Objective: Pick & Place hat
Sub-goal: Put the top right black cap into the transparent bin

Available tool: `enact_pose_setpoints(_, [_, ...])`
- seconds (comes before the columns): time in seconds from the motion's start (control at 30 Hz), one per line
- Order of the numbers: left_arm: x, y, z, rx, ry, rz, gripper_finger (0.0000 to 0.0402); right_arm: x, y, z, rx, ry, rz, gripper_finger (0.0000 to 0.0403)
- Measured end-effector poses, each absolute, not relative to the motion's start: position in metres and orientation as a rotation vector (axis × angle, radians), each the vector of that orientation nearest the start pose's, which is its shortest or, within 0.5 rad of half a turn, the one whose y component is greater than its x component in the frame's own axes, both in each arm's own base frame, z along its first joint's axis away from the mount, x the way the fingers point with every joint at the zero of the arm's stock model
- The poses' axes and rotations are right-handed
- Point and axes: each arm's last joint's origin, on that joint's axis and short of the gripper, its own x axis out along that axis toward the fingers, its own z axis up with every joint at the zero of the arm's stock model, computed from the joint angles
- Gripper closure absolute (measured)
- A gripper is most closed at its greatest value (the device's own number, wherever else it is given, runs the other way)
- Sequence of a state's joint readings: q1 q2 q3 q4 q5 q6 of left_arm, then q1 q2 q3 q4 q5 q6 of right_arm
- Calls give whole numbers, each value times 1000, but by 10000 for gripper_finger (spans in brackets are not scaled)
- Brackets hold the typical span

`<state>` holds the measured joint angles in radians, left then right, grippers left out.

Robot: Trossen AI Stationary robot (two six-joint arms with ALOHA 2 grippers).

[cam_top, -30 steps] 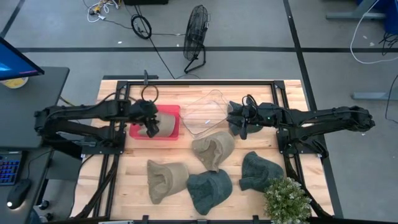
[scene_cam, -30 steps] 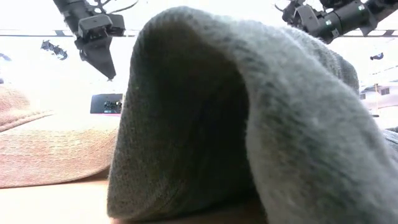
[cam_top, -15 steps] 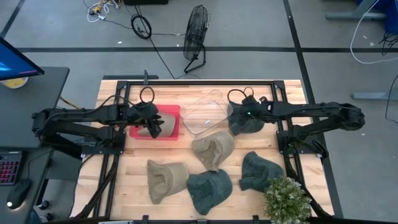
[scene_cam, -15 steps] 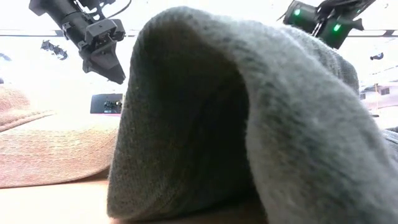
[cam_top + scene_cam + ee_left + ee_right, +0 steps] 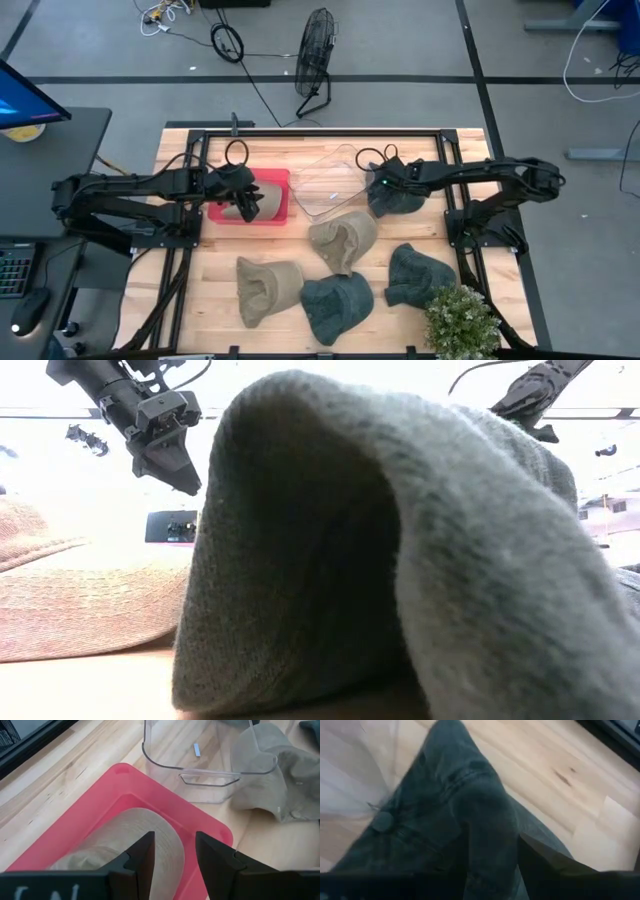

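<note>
My left gripper (image 5: 175,852) (image 5: 245,203) hovers open over a tan hat (image 5: 125,845) that lies crumpled in the red bin (image 5: 270,178). My right gripper (image 5: 383,186) is part open over a dark grey hat (image 5: 402,198) next to the clear bin (image 5: 330,180), at its right side. In the right wrist view that hat (image 5: 460,795) fills most of the picture. Two tan hats (image 5: 343,240) (image 5: 268,290) and two dark grey hats (image 5: 338,305) (image 5: 418,272) lie on the table nearer the front. My right gripper holds its two open fingers about a raised fold of the dark grey hat's crown (image 5: 487,830), coming from above and slanting down. The rest of the hat spreads below the fingers. It rests on the table.
A potted plant (image 5: 462,318) stands at the near right corner. The black frame rails (image 5: 300,132) run along the table's far edge. In the low view a dark grey hat (image 5: 400,560) sits right before the camera and hides most of the table.
My right gripper has come down over the dark grey hat, and its wrist has turned while the arm folded in. My left gripper has sunk slightly over the red bin and then stayed still.
</note>
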<state>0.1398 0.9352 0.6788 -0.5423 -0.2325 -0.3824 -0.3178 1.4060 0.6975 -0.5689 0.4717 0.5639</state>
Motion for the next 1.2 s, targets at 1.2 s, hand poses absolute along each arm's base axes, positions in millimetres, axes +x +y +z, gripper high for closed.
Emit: enact_pose_setpoints(1.2, [180,32,243,-319,725,500,257,261,-79,317,-38,998,-1031,399])
